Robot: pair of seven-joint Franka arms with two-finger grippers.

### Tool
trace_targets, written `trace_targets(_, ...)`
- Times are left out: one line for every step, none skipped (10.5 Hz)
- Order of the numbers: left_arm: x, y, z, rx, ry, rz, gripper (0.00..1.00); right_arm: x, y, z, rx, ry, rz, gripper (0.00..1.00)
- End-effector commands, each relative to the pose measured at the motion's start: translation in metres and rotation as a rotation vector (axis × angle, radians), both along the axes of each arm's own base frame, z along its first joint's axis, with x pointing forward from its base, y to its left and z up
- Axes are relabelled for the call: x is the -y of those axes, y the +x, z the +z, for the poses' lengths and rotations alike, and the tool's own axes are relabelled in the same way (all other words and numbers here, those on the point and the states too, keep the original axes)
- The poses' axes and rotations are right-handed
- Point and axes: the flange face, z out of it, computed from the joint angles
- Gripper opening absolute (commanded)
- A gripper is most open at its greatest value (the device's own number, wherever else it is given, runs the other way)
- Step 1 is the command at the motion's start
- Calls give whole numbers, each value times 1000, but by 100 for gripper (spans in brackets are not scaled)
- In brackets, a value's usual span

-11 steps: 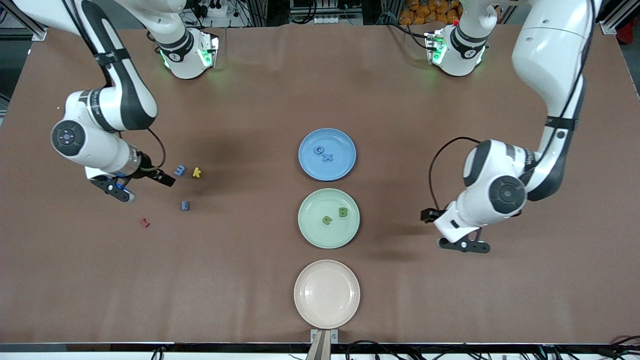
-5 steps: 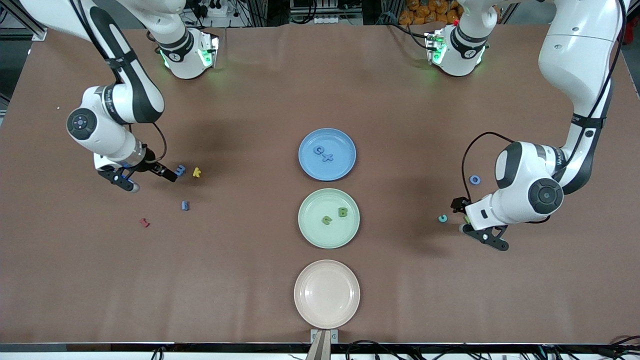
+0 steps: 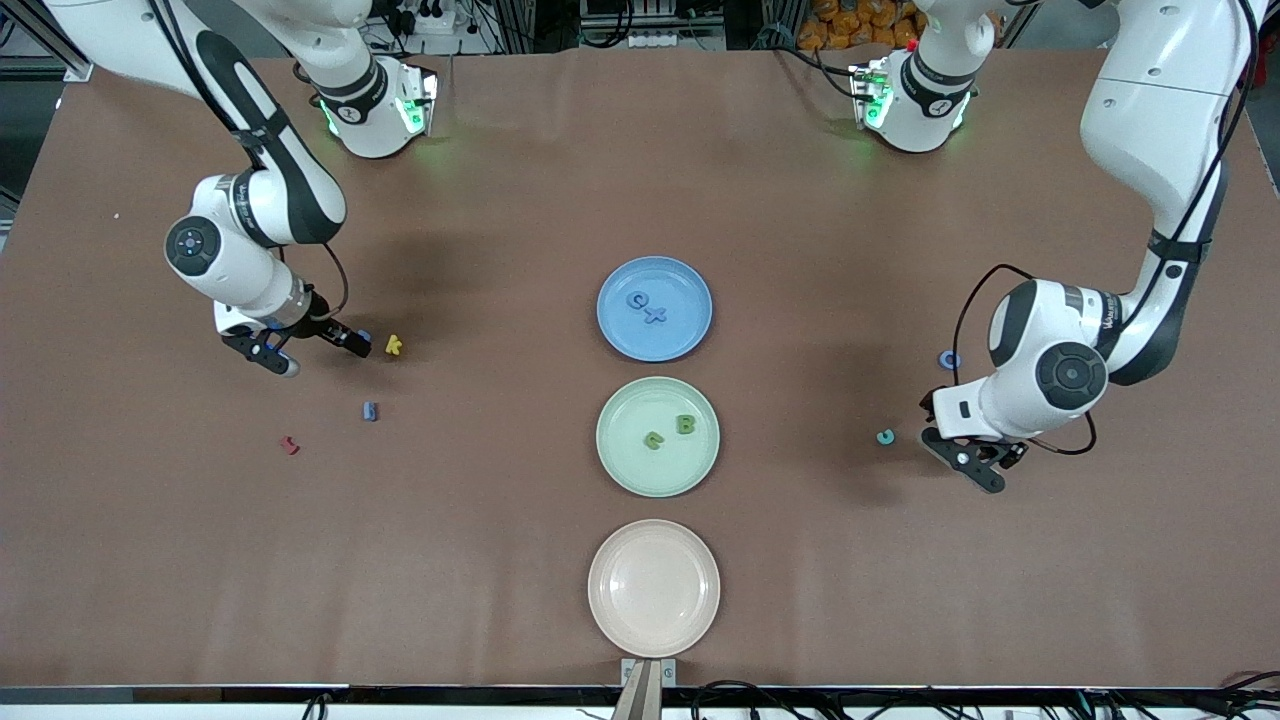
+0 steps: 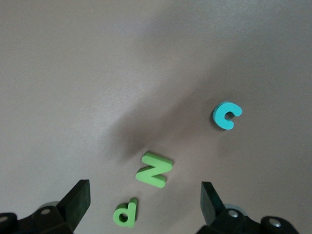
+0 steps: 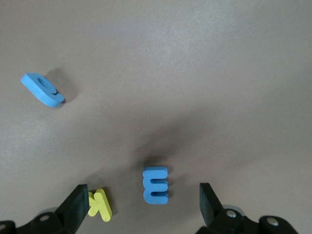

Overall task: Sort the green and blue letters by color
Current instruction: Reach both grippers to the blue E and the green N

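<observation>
My right gripper (image 3: 312, 352) stands open and low over the table, just beside a blue E (image 5: 155, 185). In the right wrist view the E lies between the fingertips (image 5: 209, 202), with a yellow k (image 5: 100, 204) close to one finger. Another blue letter (image 3: 370, 410) lies nearer the camera. My left gripper (image 3: 960, 448) is open over a green N (image 4: 155, 168) and a green P (image 4: 125, 213); the front view hides both. The blue plate (image 3: 620, 330) holds two blue letters (image 3: 646, 307). The green plate (image 3: 630, 462) holds a green B (image 3: 686, 424) and another green letter (image 3: 652, 439).
A pale pink plate (image 3: 653, 587) sits nearest the camera with nothing on it. A dark red letter (image 3: 290, 445) lies near the right arm's end. A teal c (image 3: 885, 436) and a blue ring letter (image 3: 948, 359) lie by the left gripper.
The right gripper has shifted toward the blue E and yellow k. The left arm has swung toward its own end of the table, uncovering the teal c and the blue ring letter. Both stayed open.
</observation>
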Motion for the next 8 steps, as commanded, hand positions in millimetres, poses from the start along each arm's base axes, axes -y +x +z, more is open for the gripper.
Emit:
trace_targets(-11,-12,0,42,-5,-115,100,-2,-3,-17,1,14,18,100)
trace_targets(-19,-13,-4,46,-15,-133,100,-2,-5,-22,-8,17,20,100)
trace_targets(-18,-16,-8,44,-20,-139,100,-2,-6,-25,-11,11,41,100)
trace_targets(-16,-18,-10,41,-21,-148,100,-2,-11,-29,-23,6,52,99)
trace_targets(-16,-19,-12,36,-22,-148,100,-1,-15,-31,-24,4,54,98)
trace_targets(-17,-20,-19,29,-26,-147,100,0,-19,-33,-30,4,54,95)
trace_targets(-15,-23,-25,22,-29,-149,97,1,-22,-36,-36,-3,69,90)
trace_targets(-15,-23,-27,20,-30,-153,95,6,-27,-39,-42,-20,95,82)
